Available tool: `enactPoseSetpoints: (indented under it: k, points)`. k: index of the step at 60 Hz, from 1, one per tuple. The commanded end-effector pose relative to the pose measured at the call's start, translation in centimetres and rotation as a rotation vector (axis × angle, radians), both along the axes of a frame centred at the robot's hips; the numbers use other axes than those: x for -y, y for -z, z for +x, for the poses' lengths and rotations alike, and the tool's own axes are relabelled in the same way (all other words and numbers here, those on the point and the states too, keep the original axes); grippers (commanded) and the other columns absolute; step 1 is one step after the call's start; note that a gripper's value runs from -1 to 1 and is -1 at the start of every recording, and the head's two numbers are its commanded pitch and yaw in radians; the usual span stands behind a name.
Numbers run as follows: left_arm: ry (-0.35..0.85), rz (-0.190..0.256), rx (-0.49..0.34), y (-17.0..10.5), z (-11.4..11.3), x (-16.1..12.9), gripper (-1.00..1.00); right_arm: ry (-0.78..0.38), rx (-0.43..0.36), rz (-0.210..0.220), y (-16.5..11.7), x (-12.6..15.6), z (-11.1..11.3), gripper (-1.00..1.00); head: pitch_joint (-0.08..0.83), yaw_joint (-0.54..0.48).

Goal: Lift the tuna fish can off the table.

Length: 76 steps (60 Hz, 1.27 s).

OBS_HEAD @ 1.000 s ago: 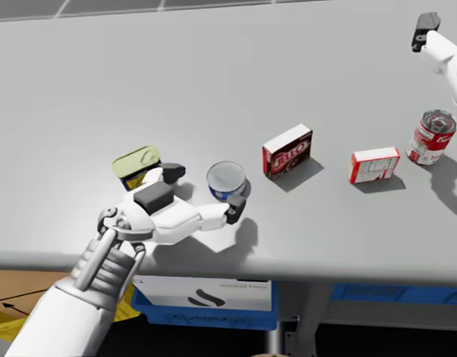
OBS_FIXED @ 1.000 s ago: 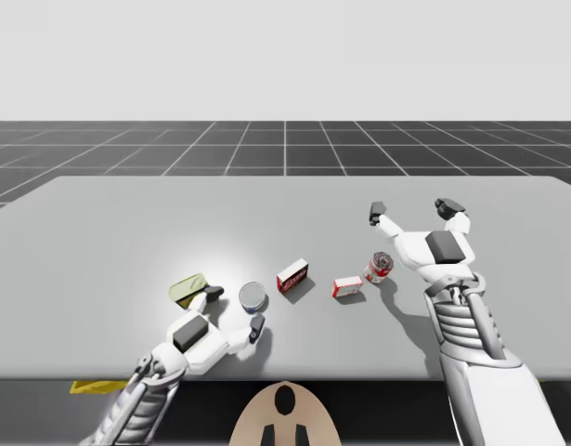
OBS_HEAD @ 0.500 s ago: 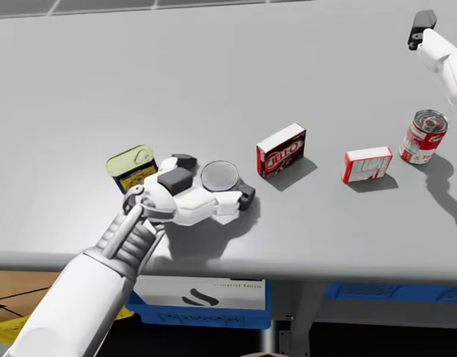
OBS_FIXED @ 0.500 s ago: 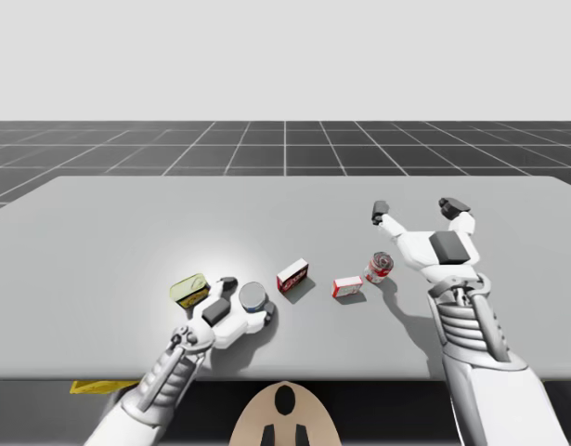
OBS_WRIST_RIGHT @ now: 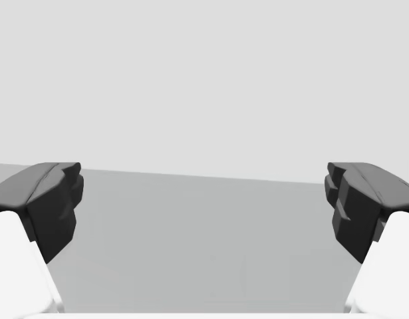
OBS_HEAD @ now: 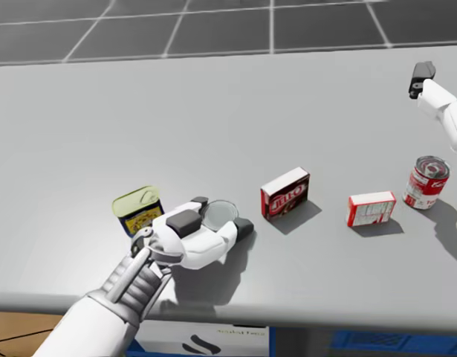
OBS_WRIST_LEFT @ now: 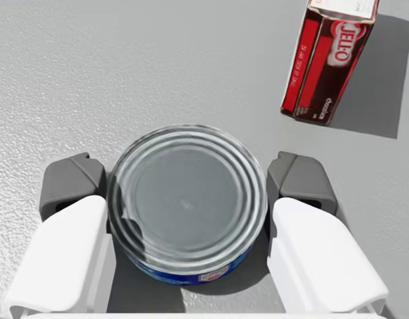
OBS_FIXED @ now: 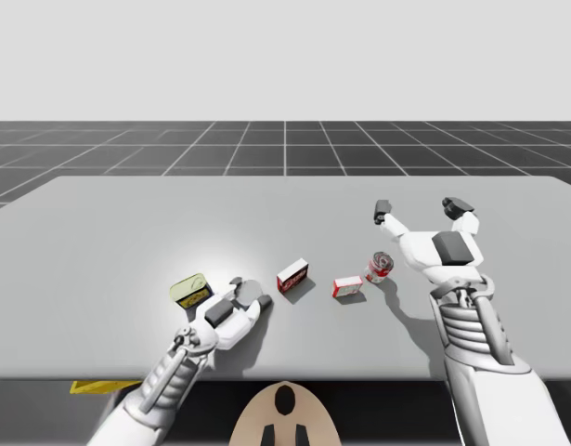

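Left pincer [OBS_WRIST_LEFT: 187,181], clasping one tuna can [OBS_WRIST_LEFT: 187,207]

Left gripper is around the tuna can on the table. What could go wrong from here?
1. The pads of the left gripper appear to meet the low round silver-lidded tuna fish can only at its curved side wall, so it might slip or tilt on the lift.
2. The flat yellow rectangular tin lies close beside that gripper; a sideways drift could nudge it.
3. The dark red box stands just to the right of the can; a rightward swing could topple it.
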<state>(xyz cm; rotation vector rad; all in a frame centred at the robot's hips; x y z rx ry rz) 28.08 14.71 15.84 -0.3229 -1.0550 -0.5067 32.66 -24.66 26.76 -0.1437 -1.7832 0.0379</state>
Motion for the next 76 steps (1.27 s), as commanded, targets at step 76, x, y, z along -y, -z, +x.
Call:
enactPoseSetpoints:
  k: [76]
  points:
    - [-0.068, -0.213, 0.441, -19.0, -1.3, -0.2, 0.96, 0.012, -0.011, -0.007, 0.2, 0.5, 0.5, -1.0, 0.36, 0.15]
